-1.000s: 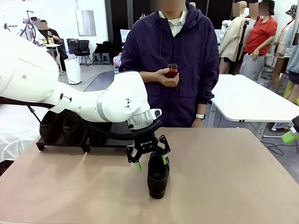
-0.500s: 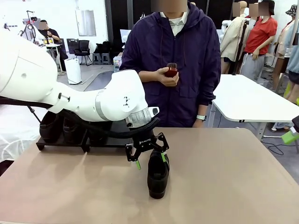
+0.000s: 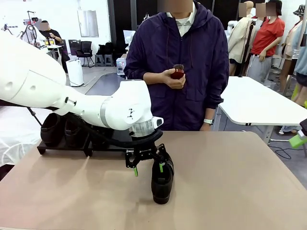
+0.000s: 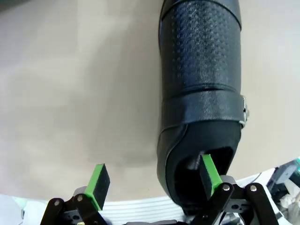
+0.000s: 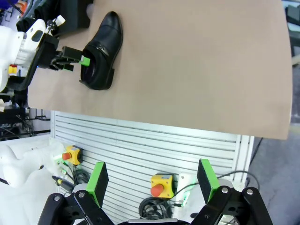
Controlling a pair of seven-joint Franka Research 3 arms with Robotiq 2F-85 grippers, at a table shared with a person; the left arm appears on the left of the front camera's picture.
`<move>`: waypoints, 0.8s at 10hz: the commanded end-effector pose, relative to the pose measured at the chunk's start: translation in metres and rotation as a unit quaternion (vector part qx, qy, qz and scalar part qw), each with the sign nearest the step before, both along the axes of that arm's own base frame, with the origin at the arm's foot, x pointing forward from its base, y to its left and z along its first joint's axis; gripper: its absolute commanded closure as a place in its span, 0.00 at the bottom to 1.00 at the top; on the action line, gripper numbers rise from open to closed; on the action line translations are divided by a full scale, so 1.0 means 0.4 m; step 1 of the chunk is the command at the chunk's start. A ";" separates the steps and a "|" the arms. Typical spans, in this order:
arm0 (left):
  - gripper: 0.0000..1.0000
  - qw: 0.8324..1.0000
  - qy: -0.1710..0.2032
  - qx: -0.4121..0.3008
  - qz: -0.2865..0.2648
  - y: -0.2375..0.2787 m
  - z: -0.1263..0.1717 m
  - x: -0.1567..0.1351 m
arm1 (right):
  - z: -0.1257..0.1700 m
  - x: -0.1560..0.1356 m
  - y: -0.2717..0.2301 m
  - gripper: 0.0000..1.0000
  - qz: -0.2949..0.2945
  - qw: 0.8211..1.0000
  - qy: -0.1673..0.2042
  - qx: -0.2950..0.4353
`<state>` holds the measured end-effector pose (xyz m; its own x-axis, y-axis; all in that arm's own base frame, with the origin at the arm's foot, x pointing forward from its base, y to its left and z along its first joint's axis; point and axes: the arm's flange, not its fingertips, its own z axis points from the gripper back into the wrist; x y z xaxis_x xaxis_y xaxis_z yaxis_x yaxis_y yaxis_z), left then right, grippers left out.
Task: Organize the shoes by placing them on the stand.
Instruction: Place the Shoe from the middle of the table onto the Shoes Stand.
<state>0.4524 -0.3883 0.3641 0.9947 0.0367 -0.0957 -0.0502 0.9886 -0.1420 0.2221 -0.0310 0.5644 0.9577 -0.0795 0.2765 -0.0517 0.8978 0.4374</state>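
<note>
One black shoe [image 3: 162, 183] stands alone in the middle of the table, toe away from me. My left gripper [image 3: 147, 166] is open and low over its heel end. In the left wrist view the same shoe [image 4: 201, 84] has one green pad [image 4: 208, 175] inside its opening, while the other pad [image 4: 99, 184] hangs outside over bare table. The black stand [image 3: 62, 148] sits at the back left with three shoes [image 3: 52, 129] on it. My right gripper [image 5: 152, 180] is open and empty, off the table's edge, and its view shows the shoe [image 5: 101, 49] far off.
A person stands at the far side of the tan table [image 3: 230, 182], holding a small reddish-brown brush [image 3: 177, 73] at chest height. My left arm [image 3: 72, 100] reaches across the stand's front. To the right of the shoe lies bare tabletop.
My left gripper has sunk lower and shifted slightly left, bringing one finger into the shoe's opening. The shoe has not moved. The jaws stay open.
</note>
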 end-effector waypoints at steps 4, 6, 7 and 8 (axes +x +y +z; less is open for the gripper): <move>0.59 0.998 -0.059 0.018 -0.008 -0.041 -0.030 0.027 | 0.007 0.001 -0.006 0.00 0.009 1.000 -0.003 0.005; 1.00 0.997 -0.068 0.024 -0.016 -0.048 -0.028 0.026 | 0.007 0.001 -0.006 0.00 0.009 1.000 -0.003 0.005; 1.00 0.997 -0.065 0.028 -0.015 -0.049 -0.027 0.028 | 0.007 0.001 -0.006 0.00 0.009 1.000 -0.003 0.005; 1.00 0.997 -0.065 0.030 -0.017 -0.052 -0.029 0.029 | 0.007 0.001 -0.006 0.00 0.009 1.000 -0.003 0.005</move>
